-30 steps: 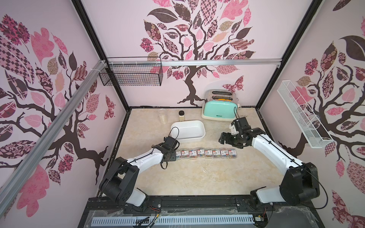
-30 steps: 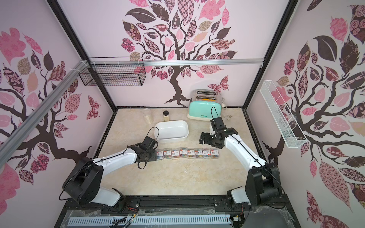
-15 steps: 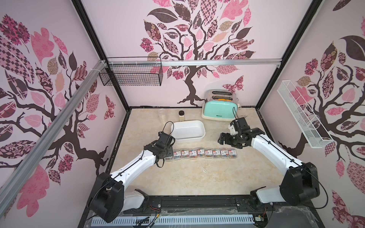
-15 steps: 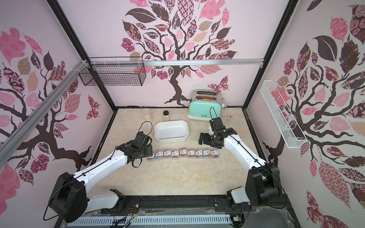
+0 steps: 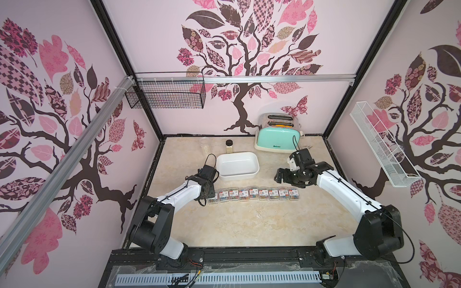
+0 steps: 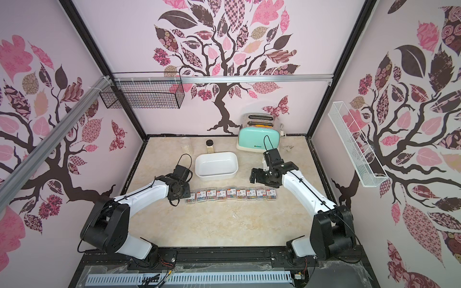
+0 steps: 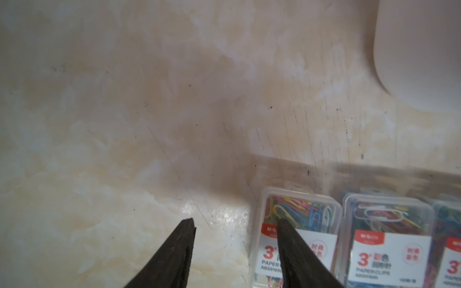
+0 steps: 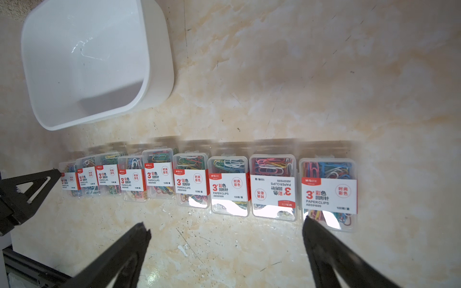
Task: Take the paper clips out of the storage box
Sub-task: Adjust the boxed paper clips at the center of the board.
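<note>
Top views: the table holds the paper clips, nine cases side by side in one row across its middle, left to right.
Storage box: the storage box stands just behind the row, toward the far edge. All nine cases lie outside it.
Toaster: only the top views show the green toaster, by the far edge near the right corner.
Left gripper: the left wrist view shows the left gripper with its jaws a little apart, bare table between them, nothing held. One finger sits over the case at the row's left end; I cannot tell if it touches. In both top views the fingers are partly hidden under the arm.
Right gripper: the right gripper hangs over the table just behind the row's right end. The right wrist view shows its jaws spread very wide, holding nothing.
Labels: the right wrist view alone shows that the second case from the right end has its label turned the other way round.
</note>
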Robot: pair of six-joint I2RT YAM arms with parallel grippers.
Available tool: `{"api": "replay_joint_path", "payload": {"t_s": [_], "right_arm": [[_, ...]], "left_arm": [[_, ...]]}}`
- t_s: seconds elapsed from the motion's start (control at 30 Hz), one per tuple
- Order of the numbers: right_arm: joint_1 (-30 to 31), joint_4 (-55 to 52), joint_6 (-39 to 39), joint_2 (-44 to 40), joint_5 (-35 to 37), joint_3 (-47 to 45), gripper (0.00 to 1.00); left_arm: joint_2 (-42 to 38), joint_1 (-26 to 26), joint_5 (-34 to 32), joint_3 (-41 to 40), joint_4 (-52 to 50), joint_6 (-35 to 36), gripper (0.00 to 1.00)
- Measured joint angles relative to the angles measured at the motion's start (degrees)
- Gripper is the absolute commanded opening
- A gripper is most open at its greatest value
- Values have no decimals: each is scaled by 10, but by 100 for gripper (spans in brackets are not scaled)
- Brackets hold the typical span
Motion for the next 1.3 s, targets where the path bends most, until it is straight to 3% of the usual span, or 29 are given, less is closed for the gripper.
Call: {"api": "replay_joint_path", "payload": {"t_s": [0.43,1.03,1.3], "right_arm": [[0,0,0,0,-1,0,99],[0,2,0,0,-1,0,99],[0,2,0,0,-2,0,99]], "left_arm": [[-82,0,-20,-37,8,-4,60],[29,2,-23,-7,-19,-50,60],[32,2,-10,-6,-9,-46,60]]}}
